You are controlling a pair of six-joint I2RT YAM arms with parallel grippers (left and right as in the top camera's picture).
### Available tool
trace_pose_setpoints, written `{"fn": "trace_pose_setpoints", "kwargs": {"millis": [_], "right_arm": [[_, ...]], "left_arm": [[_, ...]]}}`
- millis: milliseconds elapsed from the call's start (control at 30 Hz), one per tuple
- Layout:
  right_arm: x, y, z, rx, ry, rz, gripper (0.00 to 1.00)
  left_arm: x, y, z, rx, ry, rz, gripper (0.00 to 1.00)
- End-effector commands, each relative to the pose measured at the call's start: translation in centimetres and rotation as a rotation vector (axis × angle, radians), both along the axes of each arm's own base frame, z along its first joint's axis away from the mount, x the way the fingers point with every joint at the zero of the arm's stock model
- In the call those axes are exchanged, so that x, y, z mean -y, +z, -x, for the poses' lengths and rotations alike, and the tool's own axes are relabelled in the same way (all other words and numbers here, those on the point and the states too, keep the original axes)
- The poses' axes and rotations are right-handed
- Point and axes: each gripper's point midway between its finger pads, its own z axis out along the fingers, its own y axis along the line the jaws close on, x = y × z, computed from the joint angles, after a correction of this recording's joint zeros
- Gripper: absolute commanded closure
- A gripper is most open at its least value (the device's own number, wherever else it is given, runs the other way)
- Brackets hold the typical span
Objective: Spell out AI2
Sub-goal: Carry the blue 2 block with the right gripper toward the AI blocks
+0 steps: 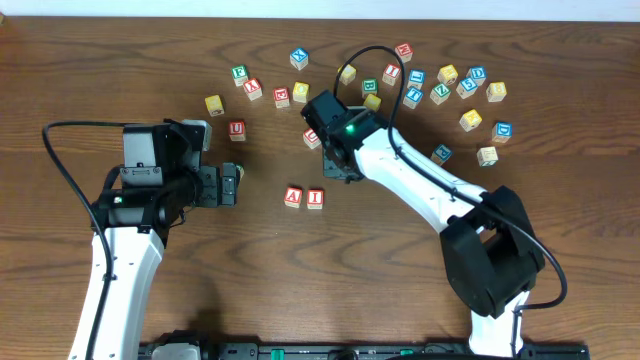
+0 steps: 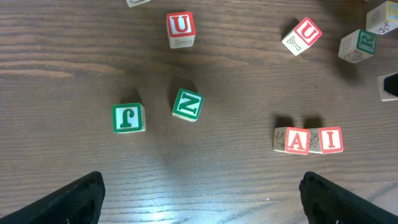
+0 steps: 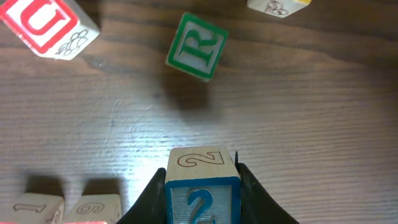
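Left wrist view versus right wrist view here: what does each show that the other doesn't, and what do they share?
Left wrist only: the red A cube and red I cube with letters readable, touching side by side; green J cube and green N cube; the left pincer, open and empty. Right wrist only: the blue 2 on the cube clamped in the right pincer. Two cut-off cubes at its lower left may be the A-I pair. Both: that clamped cube, the green R cube and a tilted red U cube.
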Motion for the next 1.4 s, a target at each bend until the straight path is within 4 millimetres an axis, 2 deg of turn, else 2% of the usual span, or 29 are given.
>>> {"fn": "trace_pose_setpoints", "kwargs": {"millis": [0,200,500,867,1367], "right_arm": [[-0.5,1.1,0.4,0.027,0.019,0.002,0.84],[-1.4,0.8,1.1,0.027,0.04,0.003,0.83],[-1.2,0.6,1.2,0.024,0.04,0.013,0.84],[-0.6,-1.4,1.9,0.007,0.041,0.021,0.82],[-1.5,-1.6,2.8,0.001,0.071,0.022,0.84]], "left_arm": [[-0.1,0.1,-0.1,0.004,-0.012,-0.005,0.02],[-0.1,0.1,-0.1,0.004,-0.012,-0.005,0.02],[-0.1,0.1,-0.1,0.004,-0.012,-0.005,0.02],[-0.1,0.1,-0.1,0.004,-0.012,-0.005,0.02],[-0.1,0.1,-0.1,0.004,-0.012,-0.005,0.02]]}}
